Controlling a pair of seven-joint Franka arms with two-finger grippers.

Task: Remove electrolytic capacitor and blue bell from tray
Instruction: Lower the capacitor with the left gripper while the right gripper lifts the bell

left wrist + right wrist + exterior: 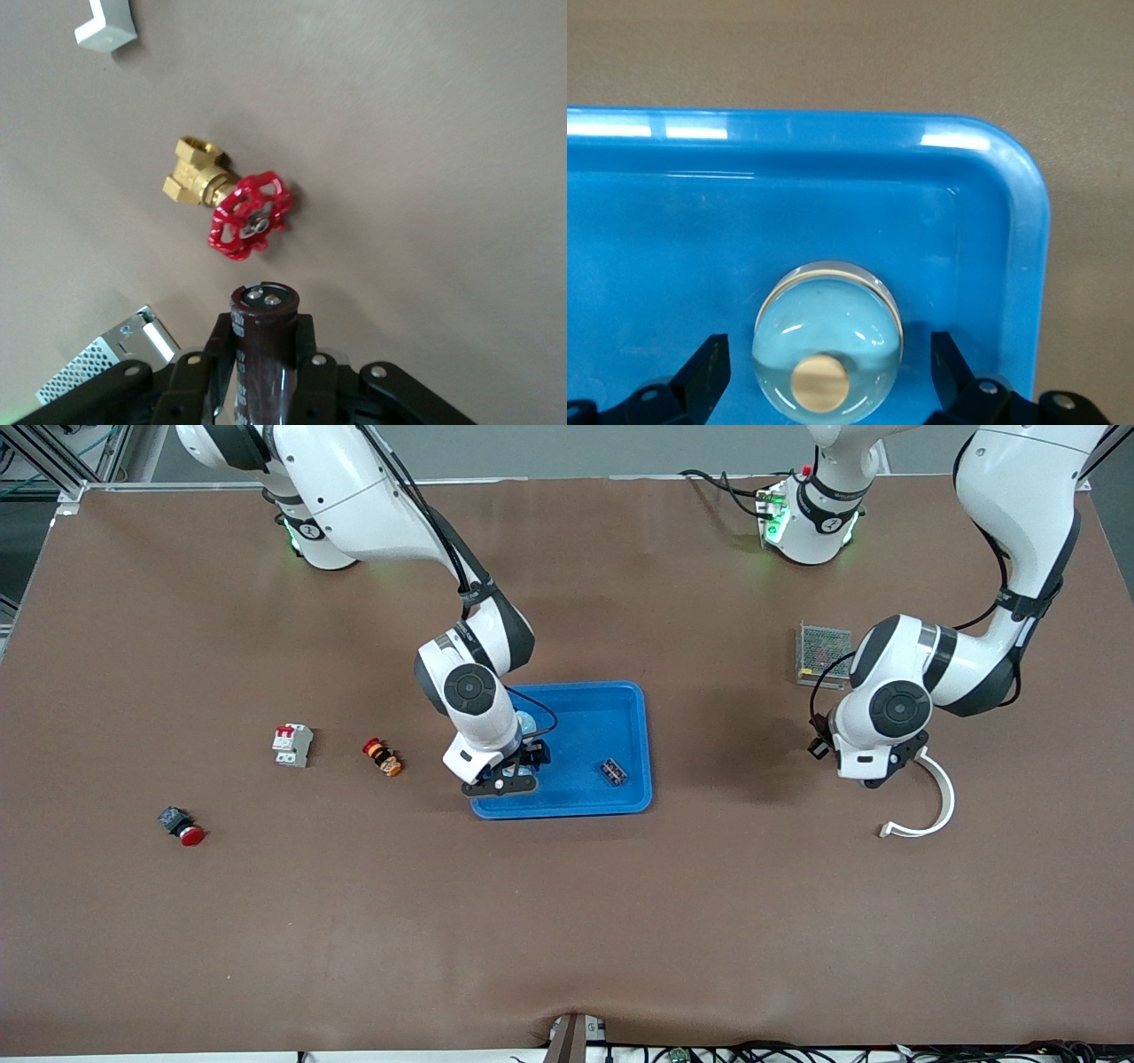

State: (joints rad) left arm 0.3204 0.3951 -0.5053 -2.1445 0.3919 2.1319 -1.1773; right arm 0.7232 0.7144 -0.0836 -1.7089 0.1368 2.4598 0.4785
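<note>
Left gripper [266, 372]: clamped on the capacitor [263, 341], a dark brown cylinder with its terminal end out; held over bare table at the left arm's end. The capacitor's lower length is cut off in the left wrist view, and in the front view only a small dark end of it shows.
Right gripper [828, 367]: fingers spread wide either side of the bell [828, 336], not touching it. Only the fingertips [709, 363] show in the right wrist view.
Bell: shiny dome with a pale knob, resting in the tray [620, 717] at a corner toward the right arm's end; in the front view the arm mostly hides it.
Tray: blue, mid-table; also holds a small dark part [612, 771].
Valve [232, 199]: brass body, red handwheel; seen in the left wrist view only.
White curved piece [930, 806]: beside the left gripper, partly hidden by it.
Mesh-cased unit [822, 654]: partly hidden by the left arm.
Toward the right arm's end: breaker [292, 745], orange part [383, 756], red button [182, 825].
Table [567, 921]: brown mat, cables along its edge.
Arms: right arm reaches down into the tray; left arm bends sharply, wrist low.
</note>
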